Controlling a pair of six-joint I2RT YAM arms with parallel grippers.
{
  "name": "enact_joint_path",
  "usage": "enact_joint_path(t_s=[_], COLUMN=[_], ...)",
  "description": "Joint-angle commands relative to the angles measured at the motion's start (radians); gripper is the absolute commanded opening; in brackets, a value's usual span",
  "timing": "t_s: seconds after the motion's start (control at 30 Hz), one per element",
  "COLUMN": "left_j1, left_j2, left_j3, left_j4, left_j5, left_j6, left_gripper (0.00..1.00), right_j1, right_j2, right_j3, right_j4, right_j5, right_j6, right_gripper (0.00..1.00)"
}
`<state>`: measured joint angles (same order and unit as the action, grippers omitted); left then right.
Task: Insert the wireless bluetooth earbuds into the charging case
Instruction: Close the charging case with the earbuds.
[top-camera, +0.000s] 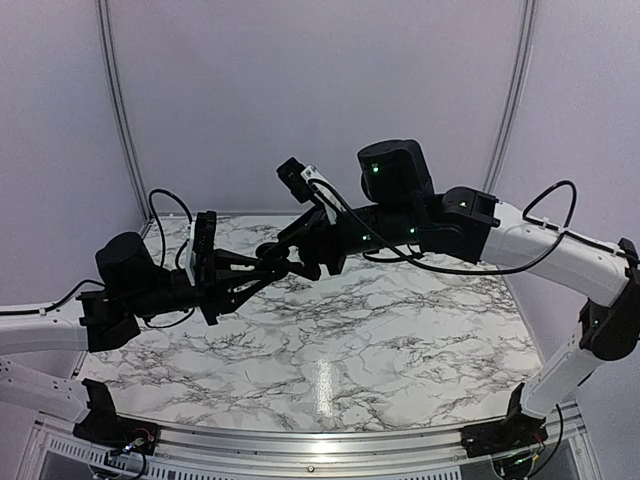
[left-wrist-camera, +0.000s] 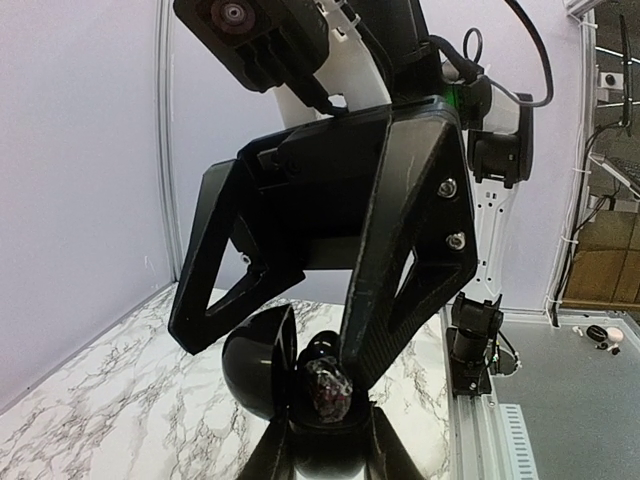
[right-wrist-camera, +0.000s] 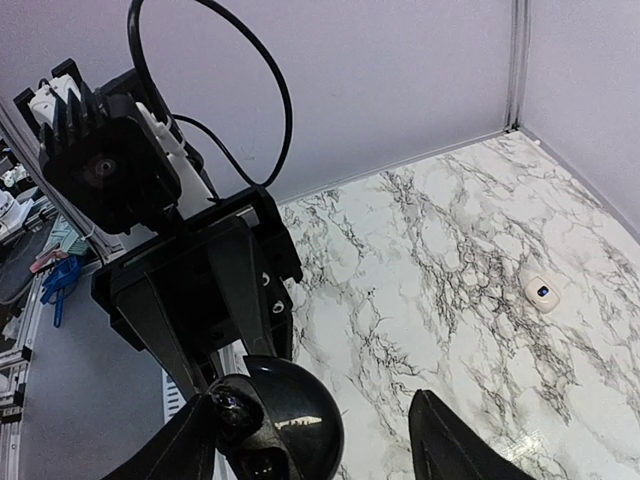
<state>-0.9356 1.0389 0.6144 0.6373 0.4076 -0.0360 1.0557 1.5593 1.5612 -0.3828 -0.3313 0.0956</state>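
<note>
So the left gripper (left-wrist-camera: 328, 432) is clamped on the base of the charging case (left-wrist-camera: 255, 372). It's a black round clamshell with the lid swung open, low centre in the left wrist view, held up over the marble table (top-camera: 400, 330). Two dark earbuds sit inside. The right gripper (right-wrist-camera: 317, 400) is spread wide and grips nothing, with one fingertip (left-wrist-camera: 352, 372) right on one of the earbuds. A small white thing (right-wrist-camera: 541, 291) lies on the table at the right of the right wrist view.
</note>
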Motion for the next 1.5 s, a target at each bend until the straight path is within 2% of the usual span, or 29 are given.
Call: enact_joint_path(t_s=[0.0,0.2,0.5,0.93,1.1,1.47], left_j1=[-0.008,-0.006,-0.005,-0.005,-0.003,0.009], left_j2=[-0.040,-0.045,-0.030,-0.020,-0.019,-0.008], left_j3=[0.026,0.028,0.035,0.054,0.053,0.062], left_j4=[0.040,0.035,0.030,0.028,0.028,0.028], left_j5=[0.028,0.009,0.024,0.033,0.023,-0.001], left_j6=[0.030,0.008,-0.013,-0.033,-0.047,-0.076], left_gripper=[0.00,0.00,0.00,0.00,0.00,0.00], right_j1=[-0.022,-0.021,-0.020,-0.019,-0.005,0.044], right_j2=[0.035,0.021,-0.099,-0.084,-0.099,-0.106], right_j3=[0.034,0.005,-0.095,-0.084,-0.085,-0.083], right_j4=[-0.076,-0.056,0.100,0.083,0.100,0.066], right_j5=[0.041,-0.059,-0.184,-0.242,-0.280,-0.322], right_j6=[0.001,-0.048,-0.105,-0.151,-0.163,-0.236], right_gripper=[0.64,0.61,0.71,0.72,0.68,0.51])
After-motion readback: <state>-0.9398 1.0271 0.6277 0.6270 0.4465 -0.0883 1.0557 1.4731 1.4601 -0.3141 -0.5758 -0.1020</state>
